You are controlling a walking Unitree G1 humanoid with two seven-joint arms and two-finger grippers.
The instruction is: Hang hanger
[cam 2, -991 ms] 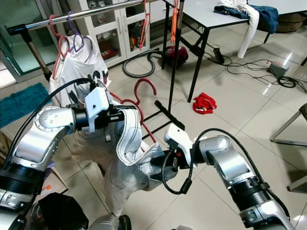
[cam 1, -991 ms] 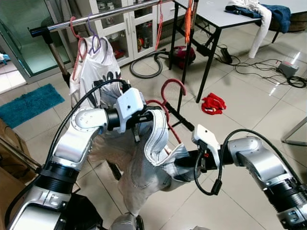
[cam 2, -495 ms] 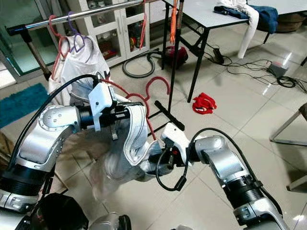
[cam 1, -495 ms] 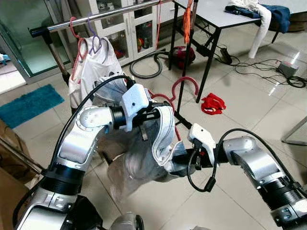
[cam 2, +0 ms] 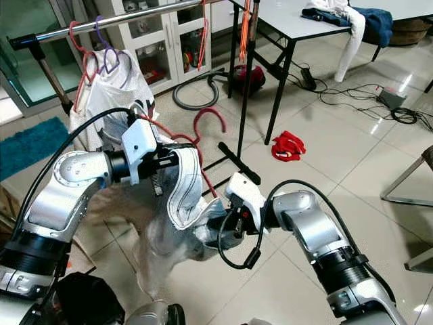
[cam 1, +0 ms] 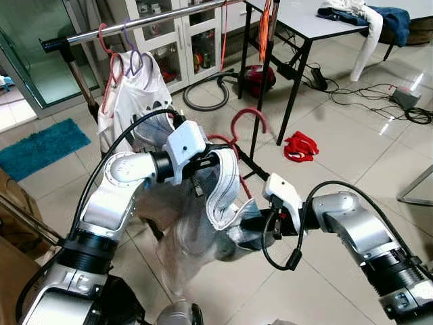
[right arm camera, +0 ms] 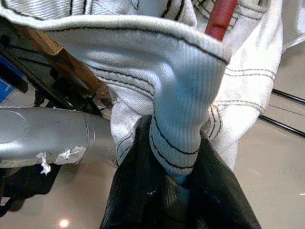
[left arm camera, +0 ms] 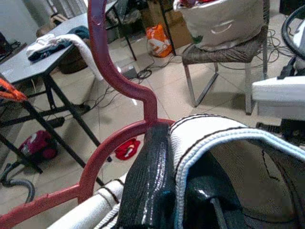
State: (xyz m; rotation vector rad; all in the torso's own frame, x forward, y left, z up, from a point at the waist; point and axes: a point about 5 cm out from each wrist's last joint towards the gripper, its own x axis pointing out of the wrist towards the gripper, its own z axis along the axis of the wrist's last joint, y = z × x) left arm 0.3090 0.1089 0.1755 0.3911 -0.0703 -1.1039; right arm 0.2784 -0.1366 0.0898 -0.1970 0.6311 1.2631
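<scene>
Left claw [cam 1: 215, 161] has drawn the hanger [cam 1: 247, 120] and trousers [cam 1: 223, 189] back leftward.

red hanger [cam 1: 245, 120] upright, hook up, inside white trousers [cam 1: 220, 196]; waistband stretched, body hanging below

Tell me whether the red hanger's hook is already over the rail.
No: the red hanger is held low in the left gripper, its hook well below the rail.

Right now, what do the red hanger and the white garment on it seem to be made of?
The red hanger looks like moulded plastic: smooth, glossy, one even colour, with a light reflection on its hook. The white garment seems a woven denim-like fabric, matte, with a waistband and dark stitching; the exact fibre cannot be told.
</scene>
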